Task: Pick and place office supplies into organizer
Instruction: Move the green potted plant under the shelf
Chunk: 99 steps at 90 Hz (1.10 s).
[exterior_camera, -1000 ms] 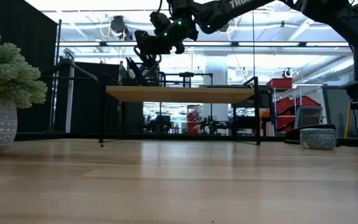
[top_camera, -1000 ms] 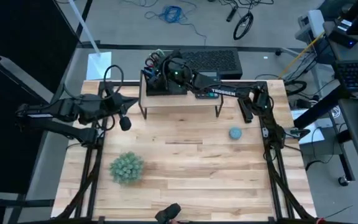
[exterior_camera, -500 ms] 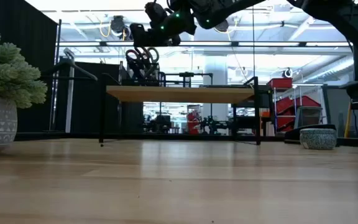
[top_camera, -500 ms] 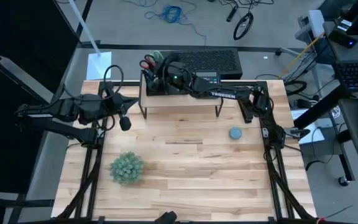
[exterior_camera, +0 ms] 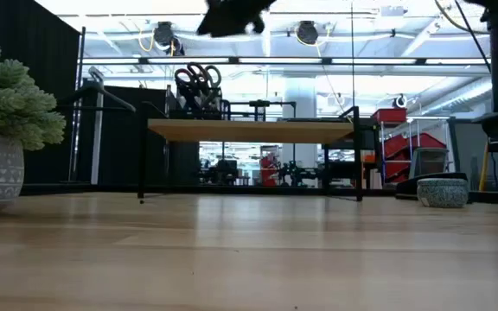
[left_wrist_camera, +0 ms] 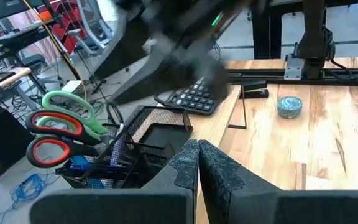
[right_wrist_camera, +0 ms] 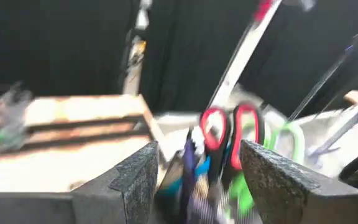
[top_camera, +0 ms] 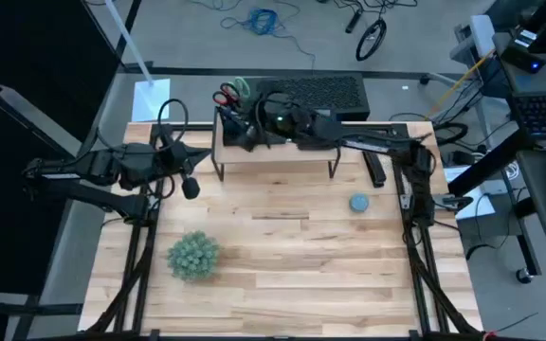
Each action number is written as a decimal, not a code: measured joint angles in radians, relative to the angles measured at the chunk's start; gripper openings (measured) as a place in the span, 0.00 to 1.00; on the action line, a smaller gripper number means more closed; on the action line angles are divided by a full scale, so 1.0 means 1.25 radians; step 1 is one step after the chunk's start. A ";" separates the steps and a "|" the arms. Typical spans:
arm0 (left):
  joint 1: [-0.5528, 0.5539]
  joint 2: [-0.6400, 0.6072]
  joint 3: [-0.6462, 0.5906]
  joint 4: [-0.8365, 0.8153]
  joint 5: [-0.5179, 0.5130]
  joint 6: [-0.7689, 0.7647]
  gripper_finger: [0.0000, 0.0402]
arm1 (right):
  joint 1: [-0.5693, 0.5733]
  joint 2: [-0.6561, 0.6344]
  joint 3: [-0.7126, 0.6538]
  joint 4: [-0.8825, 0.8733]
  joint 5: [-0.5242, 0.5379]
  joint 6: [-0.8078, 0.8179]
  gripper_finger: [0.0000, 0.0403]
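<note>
Right gripper open, empty, above organizer at table's 12 o'clock; scissors inside. Risk: retreat snags handles. Left gripper closed.

The right claw is a dark smear cut by the low view's top edge. In its wrist view the scissors blur; pens below them are indistinguishable.

Right hand open, raised; left hand closed, parked.
</note>
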 joint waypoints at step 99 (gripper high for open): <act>0.000 0.000 0.000 -0.213 0.144 -0.226 0.37 | 0.278 -0.249 -0.380 -0.313 -0.018 0.242 0.52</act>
